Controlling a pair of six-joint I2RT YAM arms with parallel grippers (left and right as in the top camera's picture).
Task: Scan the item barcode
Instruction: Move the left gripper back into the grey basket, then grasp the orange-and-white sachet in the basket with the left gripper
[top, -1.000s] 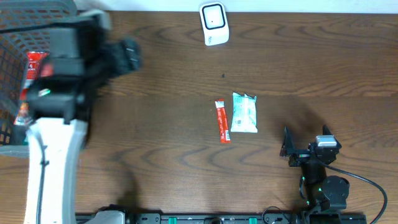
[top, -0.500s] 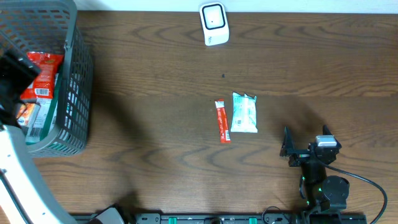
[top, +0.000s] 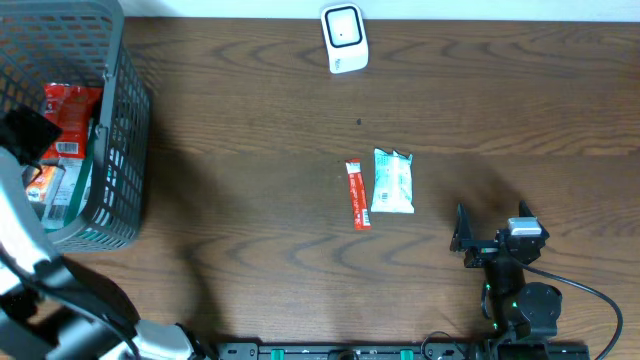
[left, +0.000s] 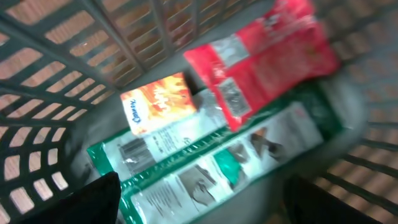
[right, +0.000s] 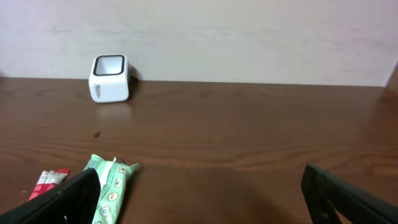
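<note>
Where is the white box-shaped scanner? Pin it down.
In the overhead view the white box-shaped scanner stands at the far edge of the dark wooden table, near the middle, beyond the thin red sachet and the pale green packet side by side.

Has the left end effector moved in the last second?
Yes. The left end effector has swung left in the overhead view, from past the basket's right wall to over its left side.

I can read no text in any view.

- **Left wrist view (blurred):**
  - The orange packet (left: 160, 102) at centre left carries white lettering.
  - The red packet (left: 261, 59) at upper right carries a grey printed panel.
  - The green-and-white packet (left: 217, 168) across the bottom carries a dark barcode-like block.
  - None of this print is legible to me.
- **Overhead view:** Print on the red sachet (top: 357, 195) and the pale green packet (top: 392, 181) at centre is too small to read.
</note>
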